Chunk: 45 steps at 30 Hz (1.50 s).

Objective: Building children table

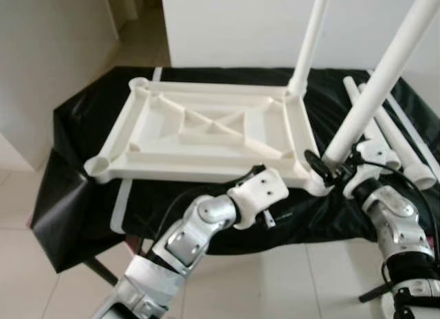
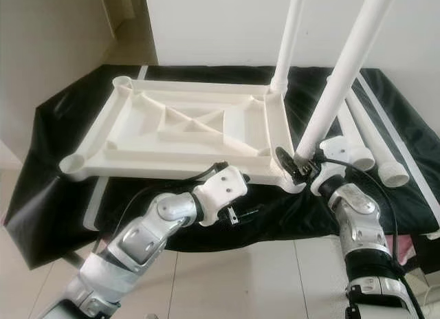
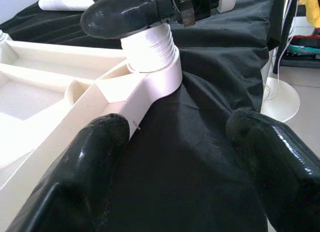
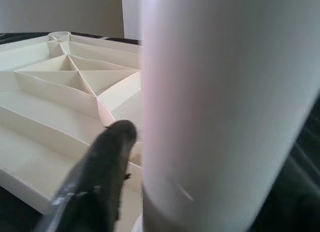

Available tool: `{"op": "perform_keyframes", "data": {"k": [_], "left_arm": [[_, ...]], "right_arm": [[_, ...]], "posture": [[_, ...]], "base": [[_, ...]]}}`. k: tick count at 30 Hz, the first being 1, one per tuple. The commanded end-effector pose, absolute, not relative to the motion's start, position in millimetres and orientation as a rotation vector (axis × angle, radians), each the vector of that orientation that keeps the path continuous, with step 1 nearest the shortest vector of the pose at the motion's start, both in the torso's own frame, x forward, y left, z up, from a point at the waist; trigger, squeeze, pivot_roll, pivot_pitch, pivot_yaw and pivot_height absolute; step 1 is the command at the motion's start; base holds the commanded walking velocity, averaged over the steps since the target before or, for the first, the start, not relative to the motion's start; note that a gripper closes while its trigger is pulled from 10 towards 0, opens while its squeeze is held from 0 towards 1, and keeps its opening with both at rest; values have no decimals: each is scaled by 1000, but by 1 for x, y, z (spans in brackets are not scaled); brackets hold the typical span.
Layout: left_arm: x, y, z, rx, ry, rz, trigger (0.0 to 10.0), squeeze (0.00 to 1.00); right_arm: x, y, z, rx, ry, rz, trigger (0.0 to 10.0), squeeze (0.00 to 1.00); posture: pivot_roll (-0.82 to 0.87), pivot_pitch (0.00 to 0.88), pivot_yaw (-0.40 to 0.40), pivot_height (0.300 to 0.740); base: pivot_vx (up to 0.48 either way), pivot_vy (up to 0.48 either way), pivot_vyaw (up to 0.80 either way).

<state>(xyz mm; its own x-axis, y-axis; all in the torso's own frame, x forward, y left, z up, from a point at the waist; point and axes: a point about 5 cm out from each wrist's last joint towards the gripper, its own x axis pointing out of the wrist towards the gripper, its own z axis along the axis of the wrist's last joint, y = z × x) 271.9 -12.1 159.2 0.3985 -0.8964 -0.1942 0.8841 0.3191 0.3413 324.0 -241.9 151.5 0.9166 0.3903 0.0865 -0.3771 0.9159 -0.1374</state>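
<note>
I am watching the white tabletop (image 1: 206, 137) lying upside down on the black-draped desk (image 1: 89, 126), ribs facing up, with one leg (image 1: 311, 40) already standing in its far right corner socket. My right end effector (image 1: 322, 163) is pinching a second leg (image 1: 385, 75) low on its shaft, and the threaded end is sitting at the near right corner socket (image 3: 150, 72), leaning away from upright. My left end effector (image 3: 175, 157) is hovering with its fingers (image 3: 80, 177) spread on either side of that corner's rim, one finger brushing the tabletop edge, the other over bare cloth.

The lean is what I am worrying about: if I turn the leg while it is tilting like this, the threads are likely to cross and jam, or skip out of the socket. The corner is resting on the desk, but downward pressure could still slide the tabletop on the slippery cloth, since my left side is not actually clamping anything. Two spare legs (image 1: 402, 144) are lying nearby and could roll if nudged.
</note>
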Motion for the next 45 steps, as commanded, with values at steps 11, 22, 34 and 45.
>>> {"op": "perform_keyframes", "data": {"k": [11,22,34,45], "left_arm": [[278,-10,163,430,-56,-1083,10000,0],[279,-12,166,424,-64,-1088,10000,0],[284,-11,168,417,-65,-1060,10000,0],[289,-5,168,423,-63,-1014,10000,0]], "right_arm": [[321,-254,137,-76,-54,378,0,0],[317,-255,124,-3,-12,199,10000,0],[316,-233,120,69,15,-59,10000,0],[294,-204,110,214,61,-561,10000,0]], "posture": [[-78,11,7,740],[-89,25,6,740],[-88,43,-10,740],[-84,51,-20,740]], "base": [[0,0,0],[0,0,0],[0,0,0],[0,0,0]]}}
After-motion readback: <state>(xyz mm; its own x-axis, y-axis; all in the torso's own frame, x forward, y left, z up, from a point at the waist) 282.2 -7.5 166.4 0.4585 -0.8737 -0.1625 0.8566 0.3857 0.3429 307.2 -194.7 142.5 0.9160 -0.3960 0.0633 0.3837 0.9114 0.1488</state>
